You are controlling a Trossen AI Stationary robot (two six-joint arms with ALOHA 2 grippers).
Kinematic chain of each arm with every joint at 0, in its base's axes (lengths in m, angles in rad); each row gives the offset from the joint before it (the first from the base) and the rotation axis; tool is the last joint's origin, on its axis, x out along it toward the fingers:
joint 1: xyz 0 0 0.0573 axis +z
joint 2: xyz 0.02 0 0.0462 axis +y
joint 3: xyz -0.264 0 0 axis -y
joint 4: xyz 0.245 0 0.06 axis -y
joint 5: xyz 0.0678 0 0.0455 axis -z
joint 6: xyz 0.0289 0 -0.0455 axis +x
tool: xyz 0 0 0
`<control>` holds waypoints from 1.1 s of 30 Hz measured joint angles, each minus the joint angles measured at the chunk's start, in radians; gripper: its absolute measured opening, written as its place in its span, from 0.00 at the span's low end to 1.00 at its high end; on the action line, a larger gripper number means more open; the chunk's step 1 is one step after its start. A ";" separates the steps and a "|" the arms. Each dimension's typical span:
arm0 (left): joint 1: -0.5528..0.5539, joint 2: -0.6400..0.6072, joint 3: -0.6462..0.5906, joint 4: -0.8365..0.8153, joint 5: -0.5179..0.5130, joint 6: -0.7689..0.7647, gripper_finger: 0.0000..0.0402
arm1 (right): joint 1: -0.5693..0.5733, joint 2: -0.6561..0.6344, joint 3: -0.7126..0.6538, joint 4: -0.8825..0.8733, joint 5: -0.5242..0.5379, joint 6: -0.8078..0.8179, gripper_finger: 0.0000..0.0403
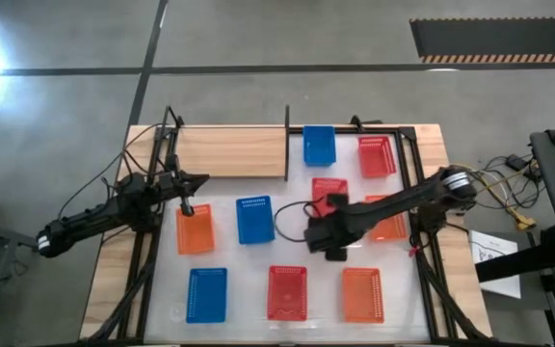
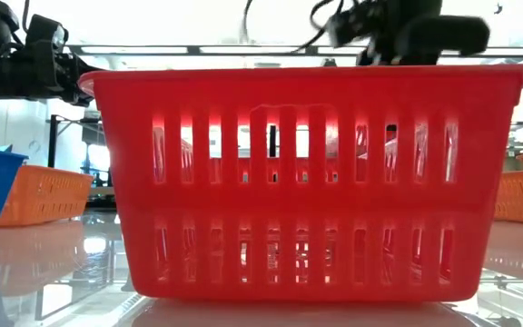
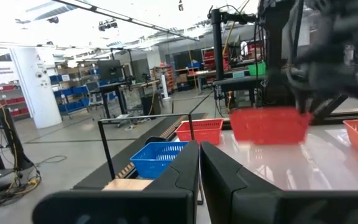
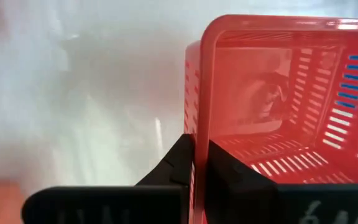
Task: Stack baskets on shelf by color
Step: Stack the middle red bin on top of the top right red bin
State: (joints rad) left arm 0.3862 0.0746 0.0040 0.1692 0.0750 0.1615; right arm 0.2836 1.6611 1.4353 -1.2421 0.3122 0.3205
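Pinching red basket (image 4: 278, 93) wall, right gripper (image 4: 199, 163)

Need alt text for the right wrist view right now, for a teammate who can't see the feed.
The right gripper is shut on the rim of a red basket, one dark finger on each side of its wall. The basket's slotted inside fills much of the right half of the frame, with the glossy white tabletop blurred beside it.

beyond my table i see a striped floor mat (image 1: 497, 40) and papers (image 1: 494, 253) by cables (image 1: 509, 183).
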 joint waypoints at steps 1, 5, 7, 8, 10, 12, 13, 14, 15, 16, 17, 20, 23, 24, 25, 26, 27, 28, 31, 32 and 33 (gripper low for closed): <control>0.000 0.000 0.000 0.000 0.000 0.000 0.00 | -0.001 -0.027 0.000 -0.056 0.032 -0.008 0.02; 0.000 0.000 0.000 0.001 0.000 -0.001 0.00 | -0.036 -0.150 -0.025 -0.270 0.142 -0.060 0.02; 0.000 0.001 0.000 0.001 0.001 -0.001 0.00 | -0.071 -0.221 -0.063 -0.299 0.159 -0.126 0.02; 0.000 0.004 0.000 0.000 0.001 -0.001 0.00 | -0.091 -0.258 -0.089 -0.298 0.164 -0.169 0.02; 0.000 0.014 0.000 -0.005 0.001 0.000 0.00 | -0.146 -0.333 -0.153 -0.285 0.172 -0.248 0.02; 0.000 0.027 0.000 -0.005 0.001 0.000 0.00 | -0.211 -0.397 -0.226 -0.265 0.185 -0.307 0.02; 0.000 0.034 0.000 -0.005 0.001 0.000 0.00 | -0.247 -0.427 -0.264 -0.244 0.186 -0.337 0.02; 0.000 0.040 0.000 -0.006 0.001 0.000 0.00 | -0.278 -0.453 -0.299 -0.220 0.188 -0.370 0.02; 0.000 0.045 0.000 -0.005 0.001 -0.001 0.00 | -0.309 -0.474 -0.331 -0.193 0.188 -0.405 0.02; 0.000 0.049 0.000 -0.004 0.001 -0.001 0.00 | -0.339 -0.496 -0.360 -0.164 0.185 -0.444 0.02; 0.000 0.054 0.000 -0.003 0.001 -0.001 0.00 | -0.369 -0.515 -0.387 -0.132 0.181 -0.483 0.02; 0.000 0.062 0.000 0.015 0.001 -0.008 0.00 | -0.456 -0.556 -0.464 -0.053 0.148 -0.596 0.02; 0.000 0.066 0.000 0.028 0.001 -0.024 0.00 | -0.536 -0.581 -0.520 0.001 0.140 -0.707 0.02; 0.000 0.067 0.000 0.033 0.001 -0.024 0.00 | -0.565 -0.588 -0.534 0.022 0.135 -0.748 0.02; 0.000 0.067 0.000 0.036 0.001 -0.024 0.00 | -0.596 -0.593 -0.545 0.044 0.130 -0.784 0.02; 0.000 0.067 0.000 0.037 0.001 -0.024 0.00 | -0.625 -0.598 -0.556 0.065 0.124 -0.819 0.02; 0.000 0.067 0.000 0.037 0.001 -0.024 0.00 | -0.652 -0.603 -0.565 0.084 0.115 -0.853 0.02; 0.000 0.067 0.000 0.037 0.001 -0.024 0.00 | -0.682 -0.607 -0.574 0.105 0.104 -0.891 0.02; 0.000 0.067 0.000 0.041 0.001 -0.024 0.00 | -0.772 -0.610 -0.592 0.155 0.053 -0.978 0.02; 0.000 0.067 0.000 0.041 0.001 -0.024 0.00 | -0.802 -0.608 -0.596 0.167 0.031 -1.000 0.02; 0.000 0.067 0.000 0.041 0.001 -0.024 0.00 | -0.828 -0.605 -0.599 0.181 0.010 -1.020 0.02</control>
State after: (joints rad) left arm 0.3862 0.1413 0.0044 0.2100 0.0756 0.1375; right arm -0.5446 1.0559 0.8362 -1.0612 0.3223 -0.6990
